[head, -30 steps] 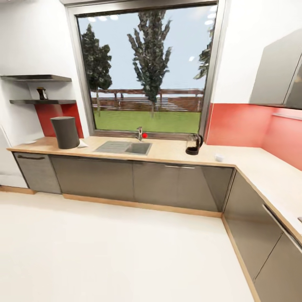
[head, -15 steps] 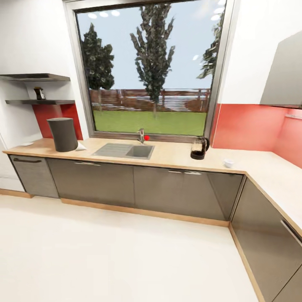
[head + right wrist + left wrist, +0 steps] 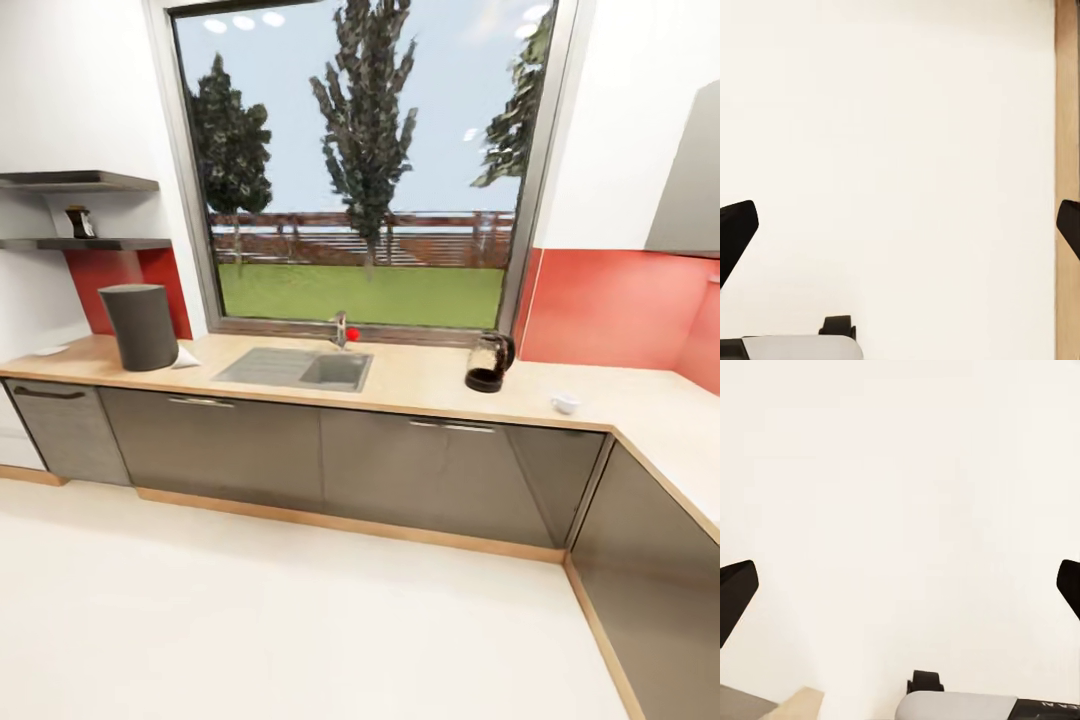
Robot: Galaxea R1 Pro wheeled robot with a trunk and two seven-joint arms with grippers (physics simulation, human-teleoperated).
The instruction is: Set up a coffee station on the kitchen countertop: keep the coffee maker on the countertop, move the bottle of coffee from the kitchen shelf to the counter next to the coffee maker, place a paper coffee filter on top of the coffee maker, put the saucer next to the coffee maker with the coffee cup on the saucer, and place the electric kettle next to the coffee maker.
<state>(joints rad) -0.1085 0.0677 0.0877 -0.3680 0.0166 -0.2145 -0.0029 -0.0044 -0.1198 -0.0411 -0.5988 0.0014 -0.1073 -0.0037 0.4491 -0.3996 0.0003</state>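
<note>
Countertop [image 3: 420, 372] under window [image 3: 360, 160], coffee maker [image 3: 139, 327] left; both claws spread open.

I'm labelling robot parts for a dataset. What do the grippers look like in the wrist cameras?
Each wrist view shows two black, tapered fingertips at the picture's sides: left gripper, right gripper. Below sits a light grey rounded body part with a small black knob, faint lettering at its edge in the left view.
</note>
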